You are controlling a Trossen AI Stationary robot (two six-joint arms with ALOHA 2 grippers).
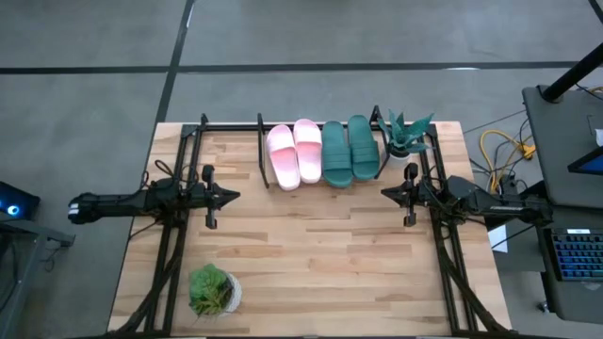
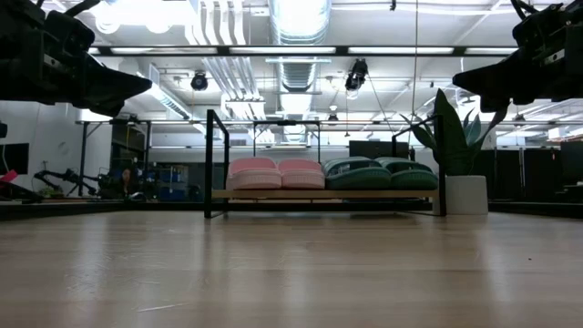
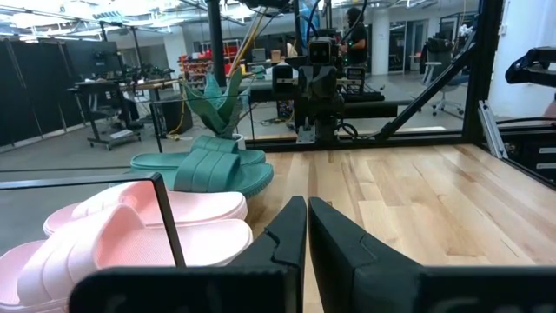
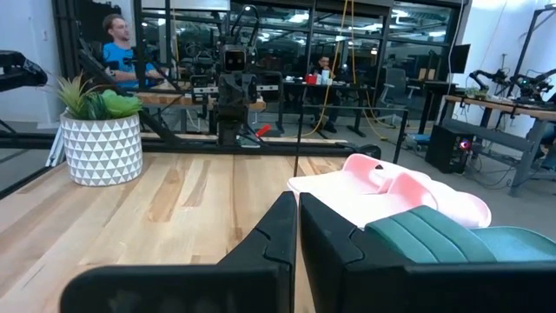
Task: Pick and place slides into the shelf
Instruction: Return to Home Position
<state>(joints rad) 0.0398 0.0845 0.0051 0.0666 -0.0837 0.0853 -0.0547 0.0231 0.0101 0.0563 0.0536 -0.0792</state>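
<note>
Two dark fingers of the left gripper [image 3: 307, 202] are pressing together in the foreground, gripping nothing, as the arm is hanging above the left side of the table [image 1: 311, 254]. Opposite it, the right gripper [image 4: 297, 198] is hovering over the right side, its fingers likewise clenched on nothing, and the two are pointing at each other across bare boards.

All four slides are sitting in the shelf [image 2: 323, 193], a low rack of thin black rods on a pale wood base at the table's far edge, between the arms. They are lying side by side in one row: two pink slides [image 1: 295, 153] toward the left arm and two green slides [image 1: 349, 150] toward the right, with neighbours touching. Each is showing a wide strap; the green straps are ribbed.

A tall plant [image 2: 453, 137] in a white pot is standing just beside the shelf's green end, and a small plant [image 1: 213, 290] in a patterned pot is resting near the table's front left corner. The tabletop is showing light wood planks.

Beyond it, a workshop is stretching out under ceiling ducts [image 2: 296, 36] and strip lights, with desks, cables and black frames. A person [image 4: 117, 43] in a blue top is sitting behind the small plant.
</note>
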